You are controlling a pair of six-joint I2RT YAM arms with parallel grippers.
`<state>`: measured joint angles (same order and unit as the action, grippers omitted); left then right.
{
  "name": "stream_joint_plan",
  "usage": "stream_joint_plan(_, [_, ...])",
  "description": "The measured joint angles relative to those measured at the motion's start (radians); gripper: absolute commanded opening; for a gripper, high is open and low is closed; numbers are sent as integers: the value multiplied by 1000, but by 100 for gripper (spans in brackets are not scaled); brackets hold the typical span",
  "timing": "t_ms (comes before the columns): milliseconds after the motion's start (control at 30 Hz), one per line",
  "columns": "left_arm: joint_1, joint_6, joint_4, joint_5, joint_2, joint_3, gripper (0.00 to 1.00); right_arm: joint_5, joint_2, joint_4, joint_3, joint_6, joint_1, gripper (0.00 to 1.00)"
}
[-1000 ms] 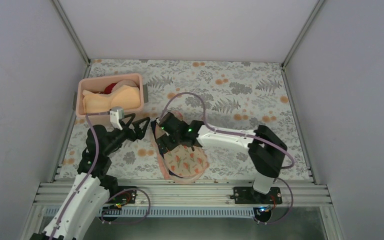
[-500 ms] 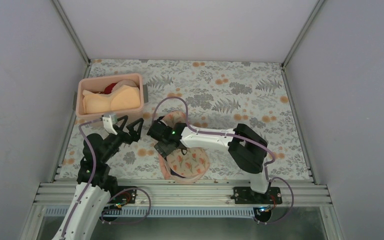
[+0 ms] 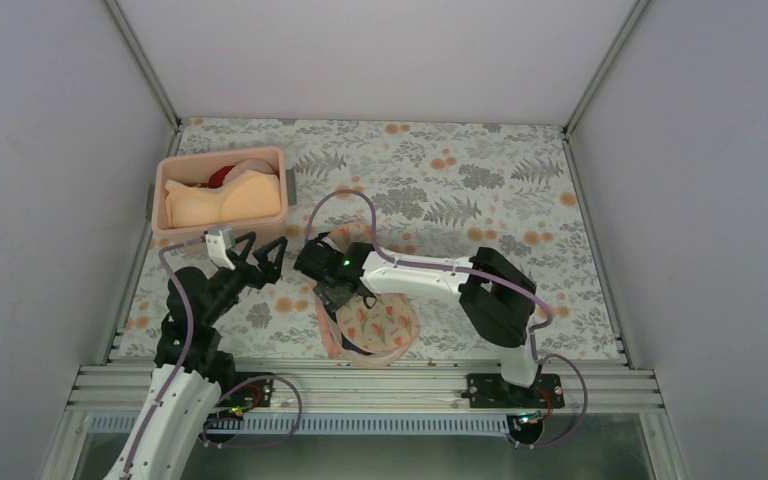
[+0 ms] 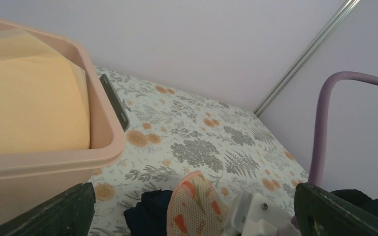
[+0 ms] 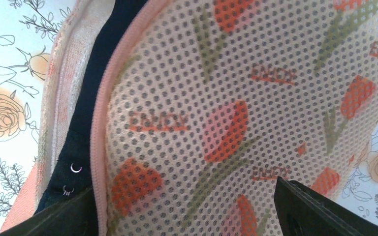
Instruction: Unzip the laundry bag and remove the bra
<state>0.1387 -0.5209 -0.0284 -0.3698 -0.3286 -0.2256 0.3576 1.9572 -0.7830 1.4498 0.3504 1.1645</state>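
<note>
Peach mesh laundry bag (image 5: 236, 113) lies nearest the arms, zip parted along its left edge, navy bra (image 5: 91, 83) showing inside; right gripper (image 5: 192, 219) hangs wide over that gap, likely to reach in; left gripper (image 3: 263, 252) hovers wide just left of the bag, pink bin (image 3: 220, 155) beyond

The left claw (image 3: 263, 245) spread wide, aimed forward and level; the right claw (image 3: 338, 292) straight down (likewise spread)
</note>
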Motion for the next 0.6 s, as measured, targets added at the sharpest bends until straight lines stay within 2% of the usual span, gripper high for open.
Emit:
stream_joint_plan(200, [-4, 0, 0, 0, -7, 0, 100, 27, 0, -19, 17, 20, 0, 58])
stream_joint_plan(267, [-4, 0, 0, 0, -7, 0, 100, 33, -3, -25, 18, 23, -1, 53])
stream_joint_plan(400, [-8, 0, 0, 0, -8, 0, 100, 39, -27, -34, 18, 34, -10, 53])
stream_joint_plan(600, [-9, 0, 0, 0, -15, 1, 100, 53, -123, -35, -18, 44, -59, 58])
